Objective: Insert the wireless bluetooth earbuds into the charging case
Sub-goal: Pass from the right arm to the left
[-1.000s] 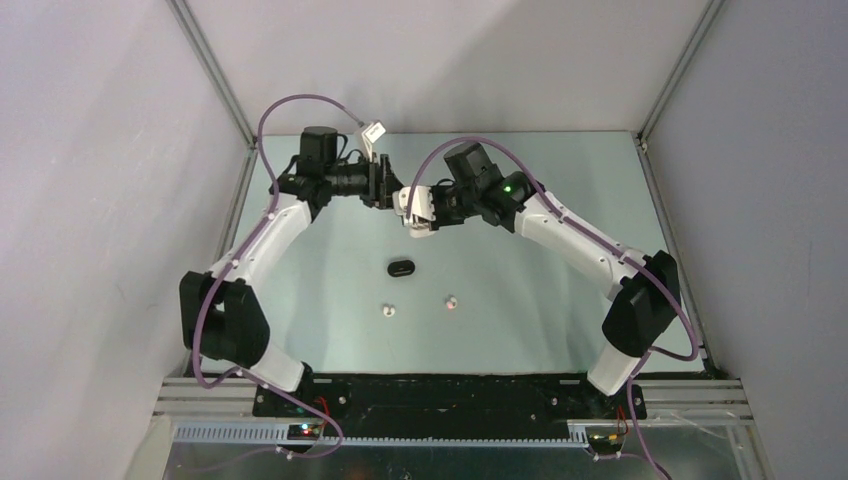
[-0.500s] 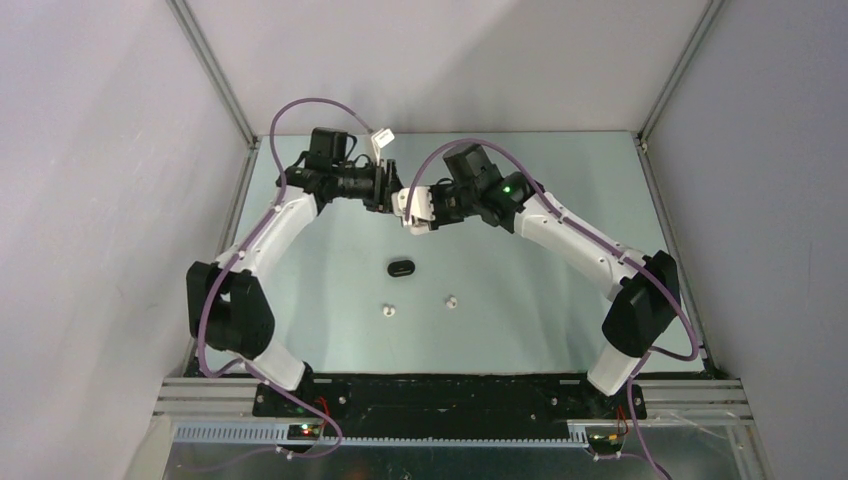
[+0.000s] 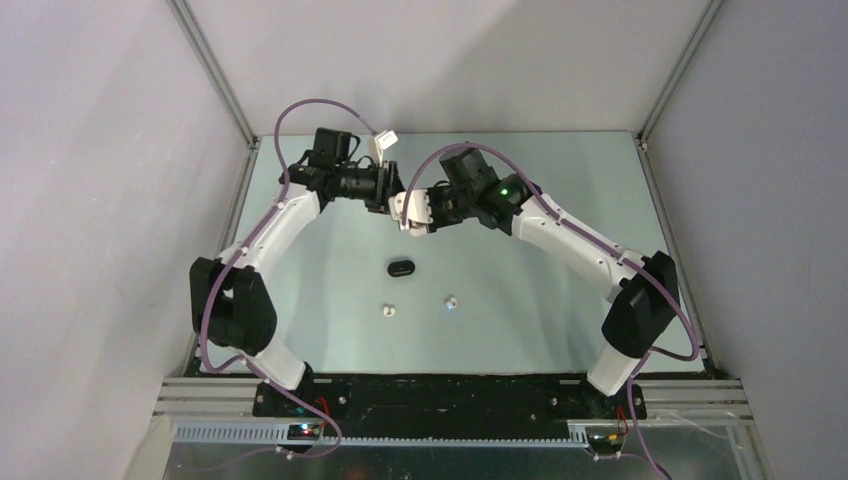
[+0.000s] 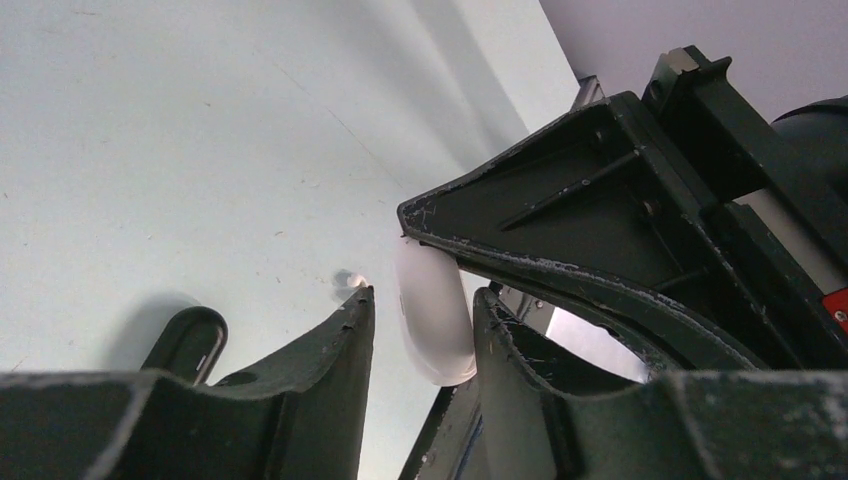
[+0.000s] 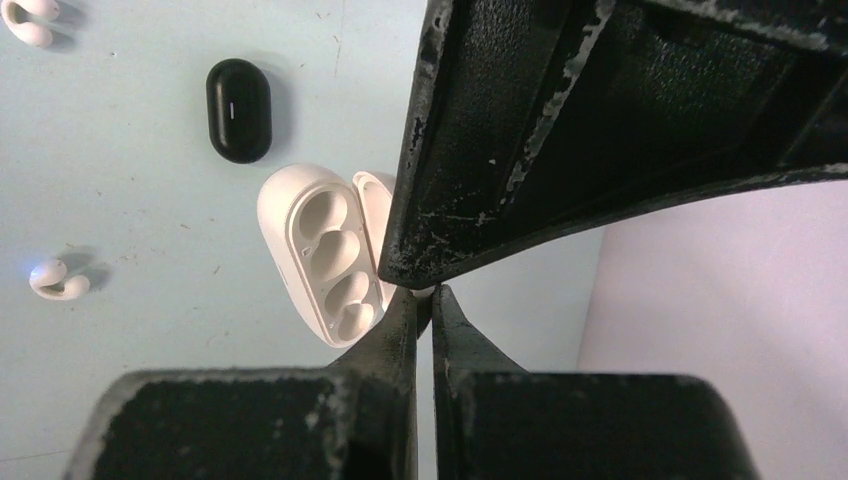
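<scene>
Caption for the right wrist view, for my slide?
Right gripper holds the open, empty white charging case; black case and two white earbuds lie on the table.

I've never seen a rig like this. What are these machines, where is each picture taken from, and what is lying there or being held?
These are two robot arms bolted at the near edge of a table. The wide picture comes from a camera above and behind them. Each close-up comes from a camera on one wrist, so the dark shapes there are fingers. On the table lie a closed black case and two white earbuds. The right end effector is pinched shut on the edge of the open white case, whose sockets are empty. The left end effector has its fingers open on either side of that case.
</scene>
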Motion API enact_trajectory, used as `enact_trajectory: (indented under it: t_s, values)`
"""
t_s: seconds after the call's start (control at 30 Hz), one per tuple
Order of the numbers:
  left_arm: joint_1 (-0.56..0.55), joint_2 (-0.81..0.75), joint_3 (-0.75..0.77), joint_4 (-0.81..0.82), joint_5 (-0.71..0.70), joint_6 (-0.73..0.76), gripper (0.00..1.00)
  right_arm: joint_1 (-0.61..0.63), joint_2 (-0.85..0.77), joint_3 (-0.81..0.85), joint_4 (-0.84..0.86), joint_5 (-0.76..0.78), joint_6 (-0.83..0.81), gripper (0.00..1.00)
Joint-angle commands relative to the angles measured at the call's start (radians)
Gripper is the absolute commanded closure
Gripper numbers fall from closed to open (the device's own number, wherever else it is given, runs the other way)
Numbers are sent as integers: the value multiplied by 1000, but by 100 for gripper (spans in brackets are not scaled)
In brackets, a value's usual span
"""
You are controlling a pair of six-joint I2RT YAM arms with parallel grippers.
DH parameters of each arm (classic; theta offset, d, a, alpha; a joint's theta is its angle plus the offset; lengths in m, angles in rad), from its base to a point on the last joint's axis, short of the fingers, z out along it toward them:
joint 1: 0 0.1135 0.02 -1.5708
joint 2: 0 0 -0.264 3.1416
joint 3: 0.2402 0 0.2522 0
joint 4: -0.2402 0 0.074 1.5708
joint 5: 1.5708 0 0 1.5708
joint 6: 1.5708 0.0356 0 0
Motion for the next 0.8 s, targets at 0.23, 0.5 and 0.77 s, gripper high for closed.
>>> enact_trajectory:
  t_s: [0.23, 0.5, 0.77]
  values:
    - [-11, 32, 62, -38, 41, 28, 63, 17, -17, 39, 63, 23, -3, 100]
    - [-11, 44, 73, -44, 58, 35, 86, 20, -11, 39, 74, 28, -3, 100]
    - [-8, 51, 85, -45, 68, 37, 100, 22, -7, 33, 83, 37, 5, 100]
